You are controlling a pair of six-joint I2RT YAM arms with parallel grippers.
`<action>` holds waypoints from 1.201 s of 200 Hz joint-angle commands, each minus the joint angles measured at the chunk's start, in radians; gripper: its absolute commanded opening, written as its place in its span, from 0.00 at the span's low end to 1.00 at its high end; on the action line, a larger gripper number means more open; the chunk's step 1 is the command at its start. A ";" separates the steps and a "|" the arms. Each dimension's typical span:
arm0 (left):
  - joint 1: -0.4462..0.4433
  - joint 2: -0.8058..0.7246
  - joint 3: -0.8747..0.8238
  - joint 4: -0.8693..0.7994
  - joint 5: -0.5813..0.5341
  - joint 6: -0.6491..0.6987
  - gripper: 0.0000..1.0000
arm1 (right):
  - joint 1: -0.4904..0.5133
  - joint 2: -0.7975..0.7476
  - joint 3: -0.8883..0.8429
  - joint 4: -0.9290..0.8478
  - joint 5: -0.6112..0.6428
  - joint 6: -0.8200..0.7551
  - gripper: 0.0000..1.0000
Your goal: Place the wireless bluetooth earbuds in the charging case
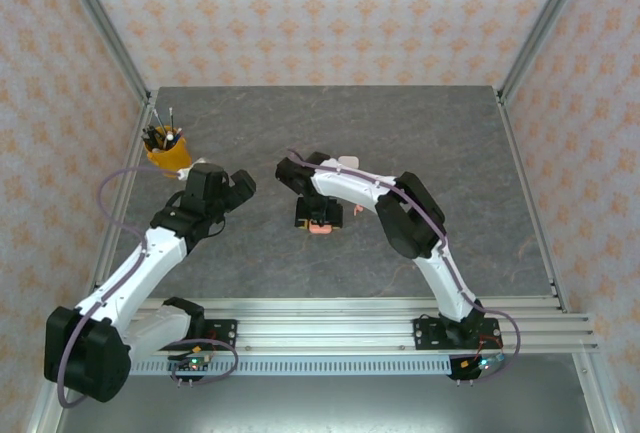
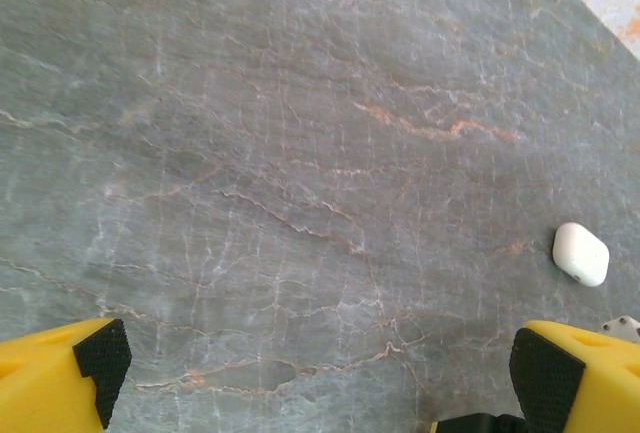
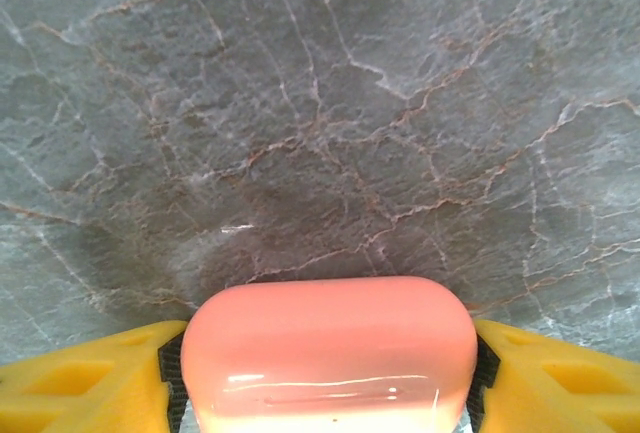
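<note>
The right tool (image 1: pixel 320 221) is squeezing the pink charging case (image 3: pixel 328 338) from both sides, over the desk (image 3: pixel 300 103). The case looks smooth, shiny and hard. It is likely light, so it may slip, and gripping its two side walls seems best. The left tool (image 2: pixel 322 373) is spread wide with nothing in it. A white case (image 2: pixel 581 253) lies on the desk near it.

Top view, from table (image 1: pixel 450 133) centre: pen cup (image 1: pixel 167 150) at 10 o'clock. Left gripper (image 1: pixel 243 186) near cup, at its 4 o'clock. Right gripper (image 1: pixel 320 221) at 4 o'clock of left gripper, apart; case (image 3: pixel 328 348) between its fingers. Left wrist view: second case (image 2: pixel 581 253) on table, 3 o'clock.
</note>
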State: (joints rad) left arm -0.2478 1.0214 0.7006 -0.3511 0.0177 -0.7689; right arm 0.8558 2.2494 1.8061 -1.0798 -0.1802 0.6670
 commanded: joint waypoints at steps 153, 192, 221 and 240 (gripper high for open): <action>0.004 -0.111 0.058 -0.140 -0.186 -0.042 1.00 | -0.025 0.019 -0.013 0.023 -0.011 0.036 0.61; 0.004 -0.088 0.057 -0.123 -0.125 0.009 1.00 | -0.026 0.007 -0.027 0.035 -0.016 0.045 0.56; 0.003 -0.076 0.039 -0.102 -0.090 0.013 1.00 | -0.028 -0.013 -0.042 0.045 -0.011 0.062 0.56; 0.003 -0.069 0.026 -0.090 -0.080 0.008 1.00 | -0.030 -0.022 -0.056 0.059 -0.024 0.080 0.57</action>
State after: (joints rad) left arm -0.2478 0.9447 0.7441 -0.4595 -0.0792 -0.7761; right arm 0.8387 2.2387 1.7920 -1.0691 -0.2176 0.7063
